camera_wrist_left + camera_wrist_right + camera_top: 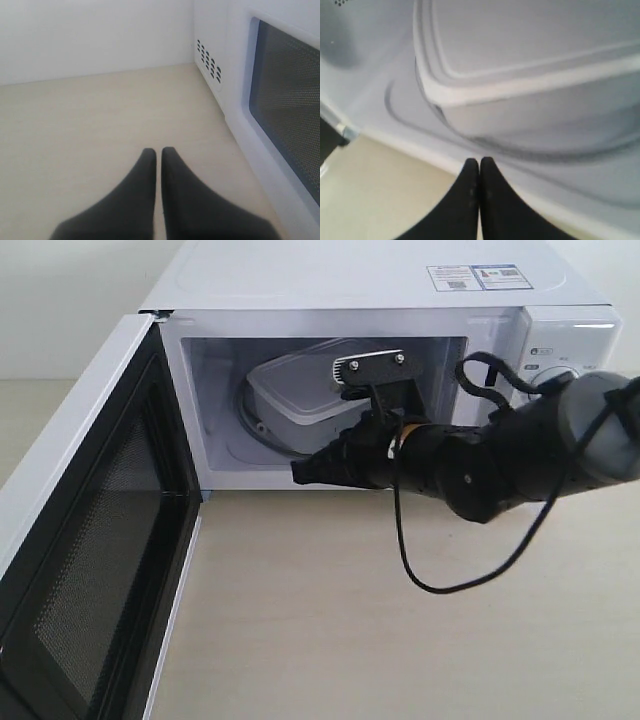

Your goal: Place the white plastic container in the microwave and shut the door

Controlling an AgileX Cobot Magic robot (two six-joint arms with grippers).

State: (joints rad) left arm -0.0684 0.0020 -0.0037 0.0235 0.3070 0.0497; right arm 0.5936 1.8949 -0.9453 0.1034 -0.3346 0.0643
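Observation:
The white microwave [380, 280] stands with its door [90, 540] swung wide open to the left, black mesh inner face showing. Inside, the white plastic container [300, 390] rests on the glass turntable [410, 117], lid on. My right gripper [300, 472] sits at the cavity's front sill, just short of the container [530, 75], and it is shut with nothing held [479, 161]. My left gripper [156, 151] is shut and empty above the table, beside the door's outer window [285, 95]. It does not show in the exterior view.
A black cable [430, 580] loops down from the right arm in front of the beige tabletop [350, 640]. Dials [545, 375] sit on the microwave's right panel. Vent slots [209, 62] mark the microwave's side wall, with a white wall behind.

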